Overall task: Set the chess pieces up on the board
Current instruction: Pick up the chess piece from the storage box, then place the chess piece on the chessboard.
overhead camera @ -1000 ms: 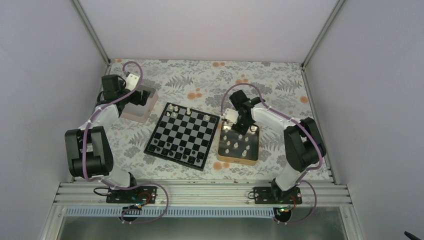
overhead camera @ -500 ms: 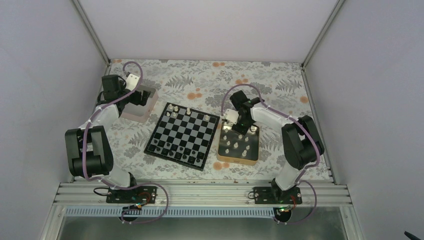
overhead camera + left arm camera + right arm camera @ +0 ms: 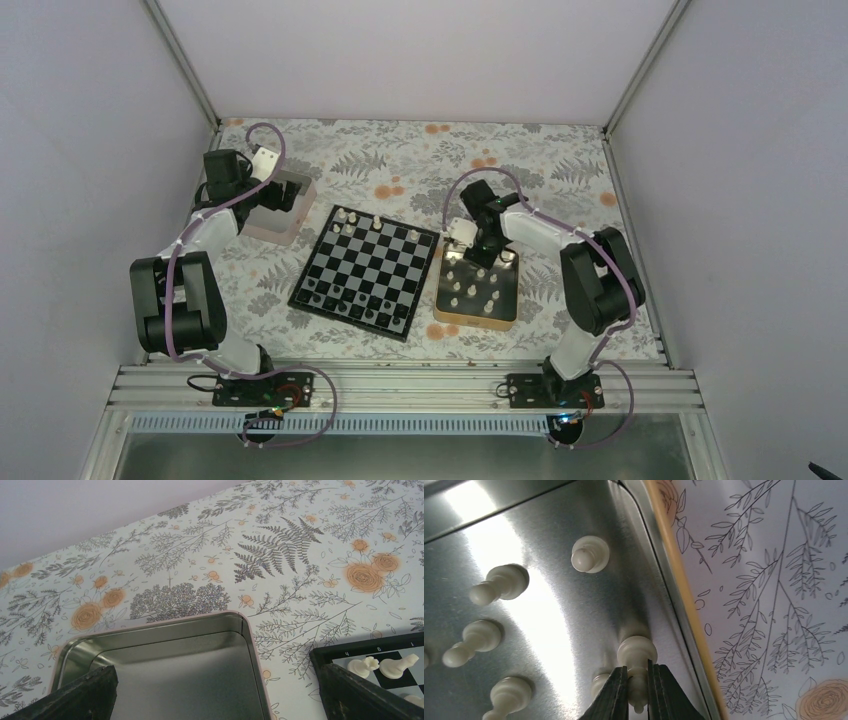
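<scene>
**Item 1. Board** (image 3: 367, 270): black and pale grey squares, lying flat at the centre of the overhead frame on the floral counter (image 3: 400, 165). A few white chess pieces (image 3: 350, 216) stand along its upper edge. Dark chessmen (image 3: 340, 296) line its lower edge.

**Item 2. Gold tin** (image 3: 476, 319): just right of the board in the overhead frame. It holds the other white pieces, which stand apart on its shiny floor.

**Item 3. Right end effector** (image 3: 638, 680): sits low in the upper part of the gold tin, fingers pressed together on the stem of one white piece.
- Held piece (image 3: 636, 652): whether its base rests on the tin floor or is just off it cannot be told.
- It is close to the tin's wall, with a neighbour (image 3: 600, 680) just beside it at the lower centre of the wrist frame.

**Item 4. Left end effector** (image 3: 220, 700): fingers spread wide, gripping nothing. It hovers over the pinkish tin (image 3: 150, 630) at the upper left of the overhead frame.

**Step in hand (judged):** picking a white piece for the board.

**Handling notes:**
- Raise the piece straight up until its base clears the rim, so neither the wall nor the neighbour is nudged.
- Keep the pinch steady on the narrow stem, since so tiny a piece may swivel.
- Carry it leftward to a vacant square in the board's upper ranks.
- Lower it until the base sits flat in the middle of the square, clear of the pieces already standing there, then part the fingers.
</scene>
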Motion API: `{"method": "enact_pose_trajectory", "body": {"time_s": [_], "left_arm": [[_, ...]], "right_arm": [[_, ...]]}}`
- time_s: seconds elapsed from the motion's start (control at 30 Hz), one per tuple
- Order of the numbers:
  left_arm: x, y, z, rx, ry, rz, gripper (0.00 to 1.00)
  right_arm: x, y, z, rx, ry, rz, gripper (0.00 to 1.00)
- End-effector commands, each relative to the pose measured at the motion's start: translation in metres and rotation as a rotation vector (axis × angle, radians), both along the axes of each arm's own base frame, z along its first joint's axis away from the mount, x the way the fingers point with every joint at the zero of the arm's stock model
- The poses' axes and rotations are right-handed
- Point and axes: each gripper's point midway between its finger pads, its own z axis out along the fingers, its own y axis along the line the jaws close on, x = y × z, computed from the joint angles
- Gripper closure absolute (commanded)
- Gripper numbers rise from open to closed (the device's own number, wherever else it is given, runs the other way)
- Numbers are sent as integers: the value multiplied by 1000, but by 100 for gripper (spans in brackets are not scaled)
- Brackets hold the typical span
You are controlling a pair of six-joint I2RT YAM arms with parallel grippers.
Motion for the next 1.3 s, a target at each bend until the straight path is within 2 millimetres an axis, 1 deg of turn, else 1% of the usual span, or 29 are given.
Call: {"method": "enact_pose_trajectory", "body": {"time_s": [0.0, 0.1, 0.17, 0.23, 0.27, 0.37, 0.47, 0.73, 0.87, 0.93, 0.97, 1.07, 1.27], "left_arm": [[0, -1, 0, -3, -7, -17, 0], [-1, -1, 1, -6, -10, -22, 0], [-2, -2, 1, -7, -11, -28, 0], [-2, -3, 1, -6, -9, -31, 0], [-2, -3, 0, -7, -8, -33, 0], [-2, -4, 1, -9, -7, -38, 0], [-2, -4, 4, -9, -11, -40, 0], [-2, -3, 3, -1, -11, -37, 0], [-3, -4, 4, -3, -13, -40, 0], [-3, -4, 3, -5, -9, -42, 0], [-3, -4, 2, -5, -9, -44, 0], [-3, -5, 0, -9, -3, -47, 0], [-4, -5, 1, -7, -6, -47, 0]], "right_arm": [[4, 5, 29, 42, -12, -4, 96], [9, 10, 53, 63, -19, 12, 95], [11, 18, 70, 86, -14, 37, 95], [19, 29, 89, 114, -29, 67, 95], [27, 36, 99, 129, -45, 81, 94], [43, 52, 110, 132, -66, 115, 94], [54, 69, 108, 130, -58, 152, 94], [80, 108, 90, 140, -52, 226, 93], [94, 130, 92, 175, -81, 250, 93], [96, 141, 91, 185, -78, 270, 92], [96, 145, 86, 183, -67, 279, 92], [89, 157, 74, 174, -40, 310, 92], [76, 173, 55, 172, 5, 348, 92]]}}
